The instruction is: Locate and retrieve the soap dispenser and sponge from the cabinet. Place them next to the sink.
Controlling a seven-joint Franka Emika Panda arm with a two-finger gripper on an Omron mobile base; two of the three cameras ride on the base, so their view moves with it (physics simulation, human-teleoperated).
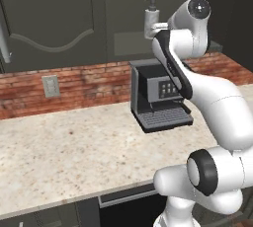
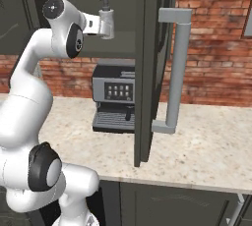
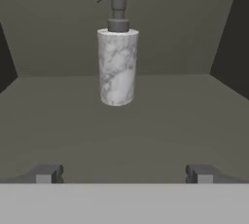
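Released claw (image 3: 124, 173) nearest, soap dispenser (image 3: 117, 66) upright on cabinet (image 3: 146, 121) shelf, grey cabinet wall (image 2: 216, 48) behind

Soap dispenser (image 1: 150, 21) base behind the wrist — coffee machine (image 2: 114, 97) side behind the cabinet (image 2: 147, 68) door

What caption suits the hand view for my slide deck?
Open fingers aimed at the upright soap dispenser standing on the cabinet shelf, not yet touching it.

Coffee machine (image 1: 157, 97) against brick wall (image 1: 89, 80), on speckled stone counter (image 1: 74, 147); wall socket (image 1: 51, 86) off left.
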